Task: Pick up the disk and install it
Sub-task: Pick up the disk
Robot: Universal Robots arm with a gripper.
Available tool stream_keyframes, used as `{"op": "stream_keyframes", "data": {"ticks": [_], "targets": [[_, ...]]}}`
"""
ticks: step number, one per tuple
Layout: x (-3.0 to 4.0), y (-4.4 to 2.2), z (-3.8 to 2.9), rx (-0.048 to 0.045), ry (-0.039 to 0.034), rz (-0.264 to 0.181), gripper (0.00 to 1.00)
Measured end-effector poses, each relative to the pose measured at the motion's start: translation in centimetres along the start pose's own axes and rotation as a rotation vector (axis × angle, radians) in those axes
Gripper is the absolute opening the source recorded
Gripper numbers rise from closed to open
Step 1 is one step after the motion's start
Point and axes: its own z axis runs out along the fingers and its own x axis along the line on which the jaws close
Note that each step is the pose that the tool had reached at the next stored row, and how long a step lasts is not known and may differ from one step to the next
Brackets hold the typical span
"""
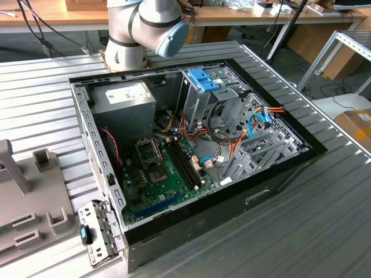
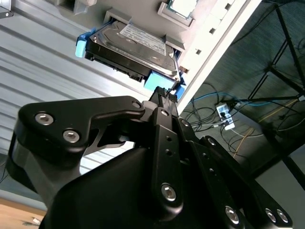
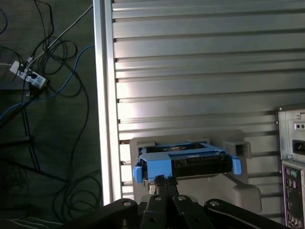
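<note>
Disk (image 2: pixel 133 45) pickup looks barely begun, and the installation appears to be all still to do. On the ribbed metal counter (image 3: pixel 190 71) the computer case (image 1: pixel 191 223) lies with its side open. The disk rests in a grey holder (image 3: pixel 240 191) close to one edge of the counter, apart from the case. The gripper (image 2: pixel 164 95) is right at the disk's blue-edged end, but whether it is pinching that edge or merely pressed together beside it cannot be told.
</note>
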Motion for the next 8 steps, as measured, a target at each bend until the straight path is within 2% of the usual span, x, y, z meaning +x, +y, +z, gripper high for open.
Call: {"op": "stream_keyframes", "data": {"ticks": [4,7,8], "targets": [[0.00,0.00,0.00,-0.0001,0.0011,-0.023,0.11],[0.00,0.00,0.00,-0.0005,0.0029,-0.065,0.11],[0.00,0.00,0.00,-0.0007,0.0042,-0.095,0.11]]}}
